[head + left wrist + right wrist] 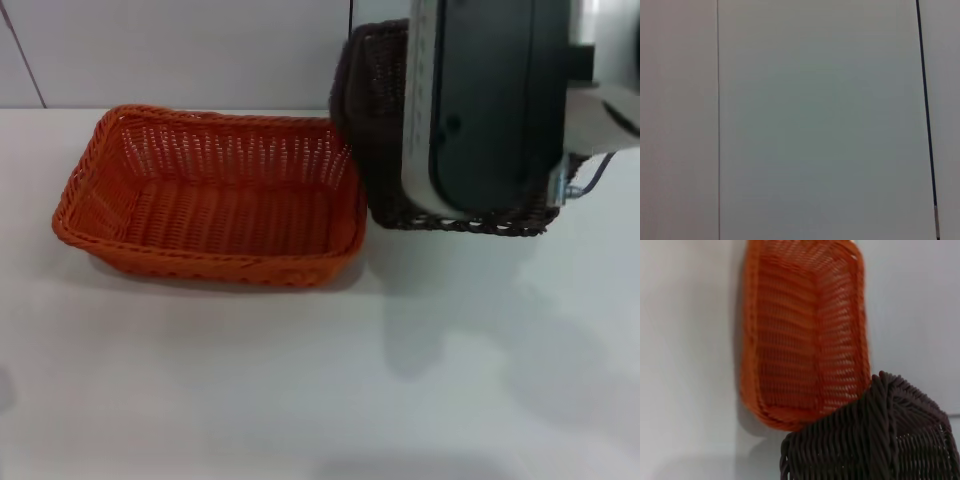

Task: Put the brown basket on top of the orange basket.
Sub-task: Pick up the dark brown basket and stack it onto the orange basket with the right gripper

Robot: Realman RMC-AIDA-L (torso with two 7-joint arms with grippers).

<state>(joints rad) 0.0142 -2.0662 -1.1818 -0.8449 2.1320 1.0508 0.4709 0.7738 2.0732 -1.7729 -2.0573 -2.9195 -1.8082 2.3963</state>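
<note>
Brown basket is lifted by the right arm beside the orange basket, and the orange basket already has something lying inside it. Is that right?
Not quite. The orange basket is empty: the head view and the right wrist view show only its bare woven floor. The rest holds: the brown basket is raised at the right arm, tilted, beside the orange one on the table.

Right arm (490,100) hides most of the brown basket (375,110) and its own jaws; the wrist view crops the basket's lower part.

Open room: the white table (300,380) in front of both baskets.
Obstacle: the brown basket (375,120) crowds the orange basket (210,195) on its right.
</note>
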